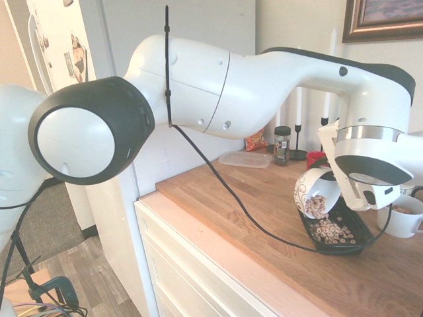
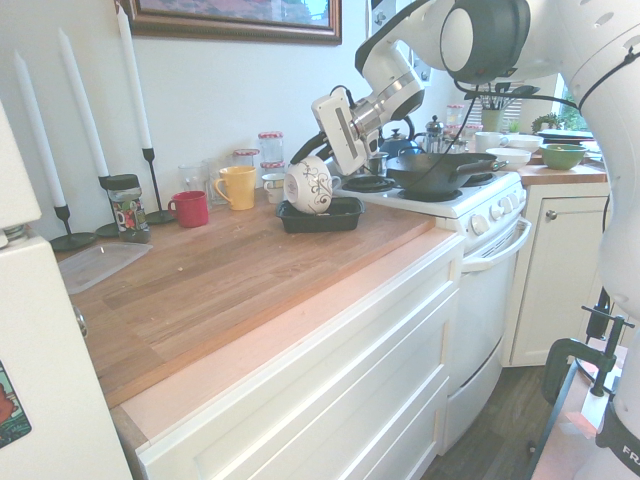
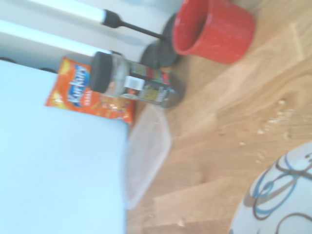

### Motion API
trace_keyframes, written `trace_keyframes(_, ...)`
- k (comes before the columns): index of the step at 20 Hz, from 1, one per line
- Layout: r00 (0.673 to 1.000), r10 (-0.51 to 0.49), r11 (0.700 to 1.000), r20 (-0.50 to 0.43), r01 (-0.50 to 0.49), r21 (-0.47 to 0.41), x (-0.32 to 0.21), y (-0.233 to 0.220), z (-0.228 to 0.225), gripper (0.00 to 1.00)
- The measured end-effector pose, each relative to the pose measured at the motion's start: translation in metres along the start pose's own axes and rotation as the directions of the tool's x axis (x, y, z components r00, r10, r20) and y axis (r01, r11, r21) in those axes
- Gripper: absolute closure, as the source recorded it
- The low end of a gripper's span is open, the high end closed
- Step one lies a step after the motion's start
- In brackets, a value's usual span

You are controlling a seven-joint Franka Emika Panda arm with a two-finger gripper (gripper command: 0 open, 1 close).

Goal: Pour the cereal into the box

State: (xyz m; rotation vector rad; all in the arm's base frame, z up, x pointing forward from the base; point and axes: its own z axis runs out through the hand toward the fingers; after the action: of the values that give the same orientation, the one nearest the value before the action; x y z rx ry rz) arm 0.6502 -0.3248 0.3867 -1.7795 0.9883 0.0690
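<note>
My gripper is shut on the rim of a white bowl with a dark swirl pattern. The bowl is tipped steeply on its side above the box, a shallow black tray on the wooden counter. Cereal fills the bowl's downturned mouth, and a layer of rings lies in the box below it. In the second exterior view the bowl hangs at the box's left end, under the gripper. The bowl's patterned side fills a corner of the wrist view.
A white mug stands just beyond the box. Along the wall are a yellow mug, a red mug, a spice jar, candlesticks and a clear flat container. A stove with a pan adjoins the counter.
</note>
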Motion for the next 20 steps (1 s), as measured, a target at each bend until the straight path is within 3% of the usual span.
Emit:
trace_keyframes(16,0.996,-0.068,0.994,0.051,0.063,0.094,-0.0023,0.0009,-0.0055,1.0)
trace_keyframes(20,0.997,-0.072,0.994,0.037,0.068,0.084,-0.0019,0.0027,-0.0058,1.0)
